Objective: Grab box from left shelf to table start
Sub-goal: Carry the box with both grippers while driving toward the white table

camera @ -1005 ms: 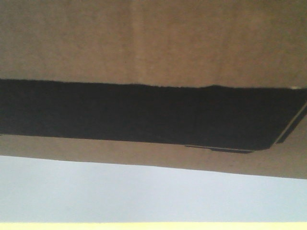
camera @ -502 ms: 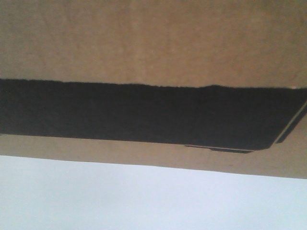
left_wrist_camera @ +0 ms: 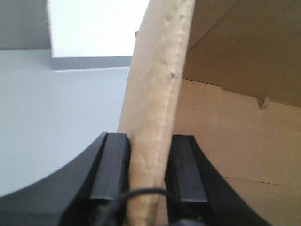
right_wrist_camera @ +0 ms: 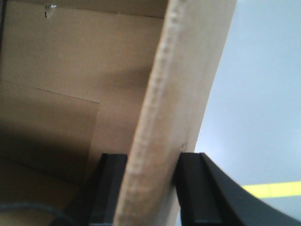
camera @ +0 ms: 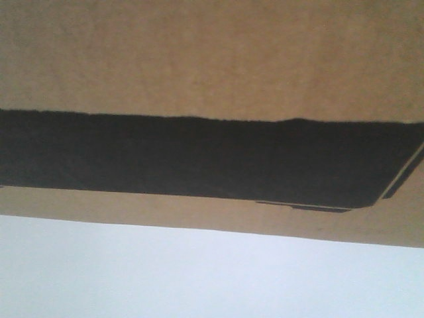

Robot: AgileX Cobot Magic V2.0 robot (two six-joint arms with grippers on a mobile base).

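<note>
Nothing fancy here: the box (camera: 212,59) fills the whole upper part of the front view from 9 to 3 o'clock, with its black panel (camera: 199,156) seen as a dark band across the middle. Toward 6 o'clock only a pale blank surface (camera: 199,278) is shown beyond the carton's lower edge. Whether that's the table or just floor can't be told. The left gripper (left_wrist_camera: 149,141) is clamped on the upright edge of one cardboard wall, with a black finger pressed flat on each side. The same thing is seen with the right gripper (right_wrist_camera: 151,162) on the opposite wall, so the carton is pinched at both ends. The brown inside of the box is seen at 3 o'clock in the left wrist view and at 9 o'clock in the right one. A yellow stripe (right_wrist_camera: 275,189) is caught around 4 o'clock in the right wrist view, probably floor tape. The left shelf isn't shown anywhere, so the pull-off is judged done and the carry is judged to be the step in hand. Next, the box needs to be brought over the table and lowered level, with both arms moved in step. Those thin walls could bend or slip out if one side is dropped faster. The pinch shouldn't be let go until the bottom is seated flat.
</note>
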